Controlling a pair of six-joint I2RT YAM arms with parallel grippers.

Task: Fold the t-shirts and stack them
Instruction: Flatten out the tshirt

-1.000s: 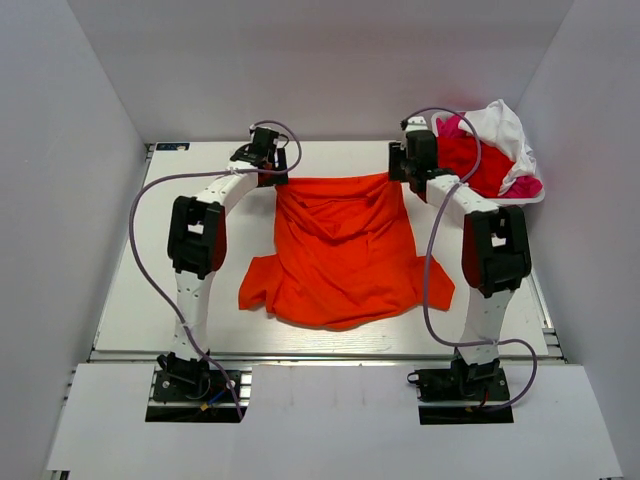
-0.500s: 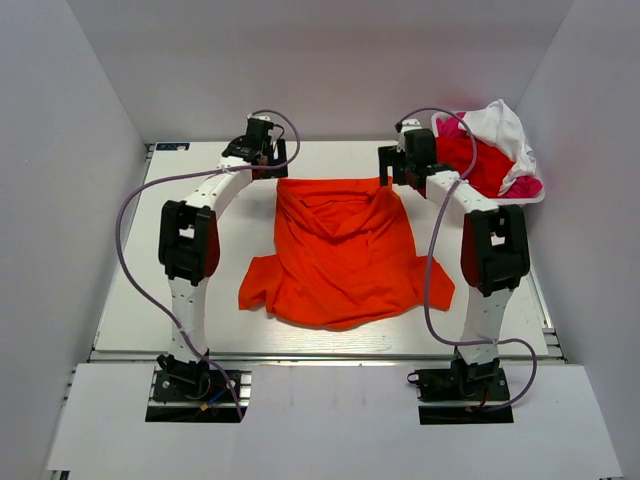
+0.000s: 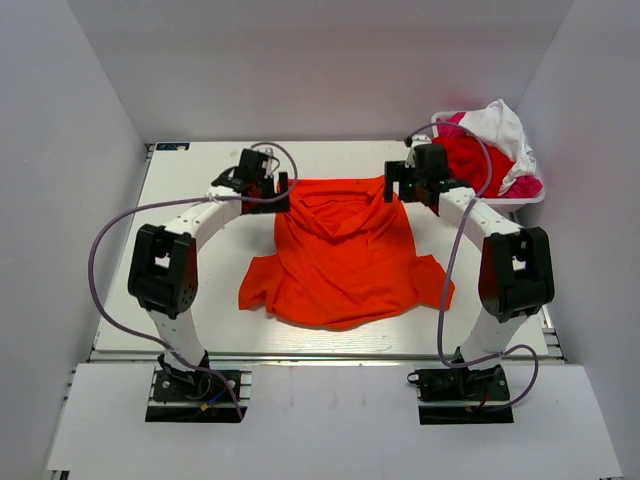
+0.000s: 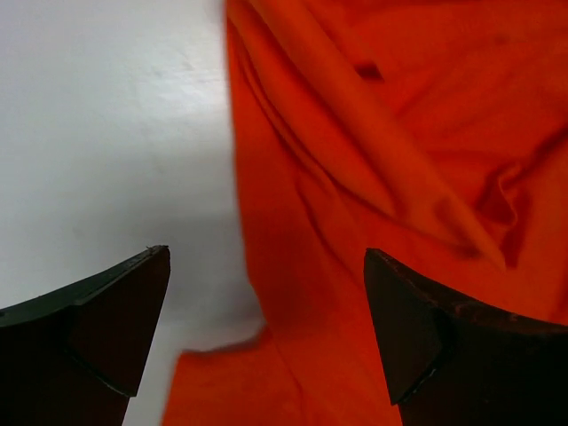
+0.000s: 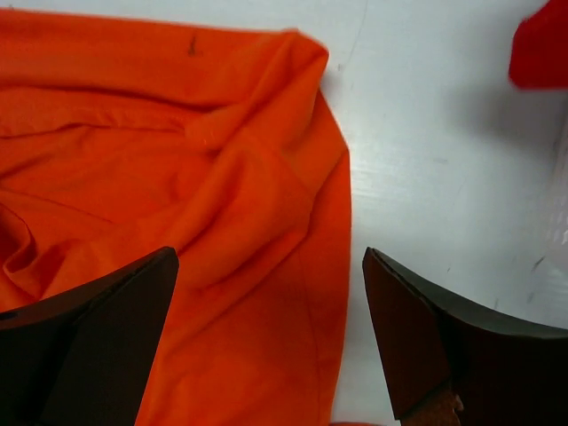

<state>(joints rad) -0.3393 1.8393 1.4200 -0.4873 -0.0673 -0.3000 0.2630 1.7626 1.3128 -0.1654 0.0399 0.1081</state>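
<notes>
While the orange t-shirt [image 3: 345, 255] lies on the surface [image 3: 330, 160], left hand [image 4: 266, 262] and right hand [image 5: 266, 257] hover spread over its far corners, apparently not touching cloth.

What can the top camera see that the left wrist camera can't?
Only the top camera shows the right gripper, the whole orange shirt with both sleeves, and the pile of red, pink and white shirts in the far right corner. Only the left wrist camera shows, up close, the left gripper with its dark fingers wide open, and a long fold near the shirt's edge. Both show the orange shirt lying on the white table.
</notes>
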